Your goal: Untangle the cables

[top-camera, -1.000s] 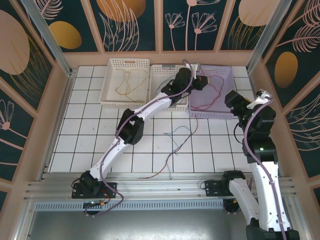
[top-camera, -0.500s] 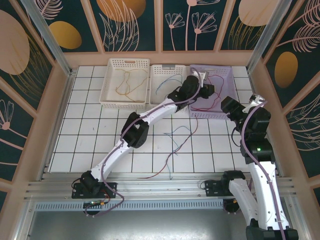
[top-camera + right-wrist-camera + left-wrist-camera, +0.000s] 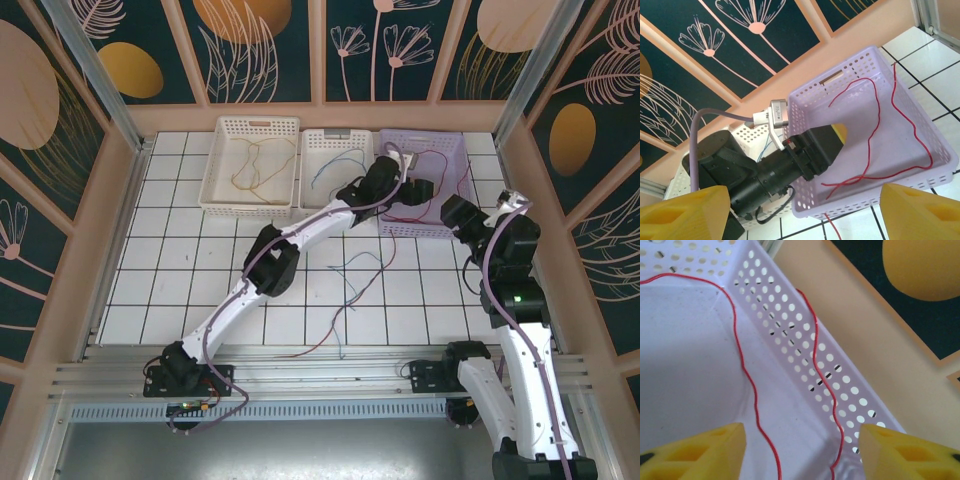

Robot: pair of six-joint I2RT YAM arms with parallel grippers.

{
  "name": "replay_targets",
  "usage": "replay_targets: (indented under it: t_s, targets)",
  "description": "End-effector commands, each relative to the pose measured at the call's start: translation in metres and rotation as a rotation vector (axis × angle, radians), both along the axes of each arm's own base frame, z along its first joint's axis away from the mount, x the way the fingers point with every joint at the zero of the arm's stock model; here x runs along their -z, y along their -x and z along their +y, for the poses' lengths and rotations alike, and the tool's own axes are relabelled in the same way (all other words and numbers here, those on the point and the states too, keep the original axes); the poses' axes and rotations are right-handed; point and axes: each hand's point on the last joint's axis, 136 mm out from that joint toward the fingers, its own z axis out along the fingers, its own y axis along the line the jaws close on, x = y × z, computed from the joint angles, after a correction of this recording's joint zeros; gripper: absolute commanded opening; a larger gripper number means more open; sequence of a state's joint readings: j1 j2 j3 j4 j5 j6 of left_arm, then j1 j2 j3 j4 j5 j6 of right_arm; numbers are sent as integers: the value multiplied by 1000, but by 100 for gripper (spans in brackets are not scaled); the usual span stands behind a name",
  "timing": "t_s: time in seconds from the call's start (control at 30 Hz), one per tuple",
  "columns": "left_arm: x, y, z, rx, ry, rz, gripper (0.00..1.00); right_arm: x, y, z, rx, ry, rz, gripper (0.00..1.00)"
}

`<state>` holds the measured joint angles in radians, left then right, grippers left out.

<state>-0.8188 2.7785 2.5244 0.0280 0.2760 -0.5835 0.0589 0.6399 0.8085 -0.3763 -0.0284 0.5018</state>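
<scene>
Left jaws gape, seemingly empty, above red cable point(image 3: 746, 371) in lavender basket point(image 3: 785, 315).

Red cable point(image 3: 745, 371), lilac perforated basket point(image 3: 850, 390)

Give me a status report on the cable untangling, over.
Left gripper open over purple basket, red cable loose between the jaws. Right gripper open, hovering by the basket's near right corner. Other cables crossed on the tiles.

No readable text, labels or numbers on anything here
</scene>
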Motion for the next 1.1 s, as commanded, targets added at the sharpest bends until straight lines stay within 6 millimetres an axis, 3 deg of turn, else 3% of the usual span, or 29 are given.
replay_targets:
  t_s: [0.0, 0.1, 0.17, 0.3, 0.47, 0.7, 0.83, 1.07]
  targets:
    - [-97, -12, 31, -34, 64, -82, 66, 8, 3, 3, -26, 25, 36, 80]
    - [-141, -4, 55, -48, 55, -123, 74, 30, -1, 13, -84, 29, 117, 83]
    - [-162, 13, 72, -34, 24, -149, 78, 52, -3, 24, -145, 6, 181, 86]
    - [-167, 55, 109, -12, -34, -123, 82, 84, -1, 45, -237, -62, 232, 88]
    - [-131, 113, 159, -2, -120, -28, 82, 128, -1, 75, -301, -50, 332, 89]
    - [-58, 195, 187, 71, -251, 121, 83, 176, -8, 93, -303, -47, 422, 90]
    - [-20, 212, 207, 44, -297, 201, 83, 200, -14, 91, -262, -20, 475, 88]
    - [24, 228, 225, 23, -346, 280, 83, 222, -21, 93, -245, 9, 515, 85]
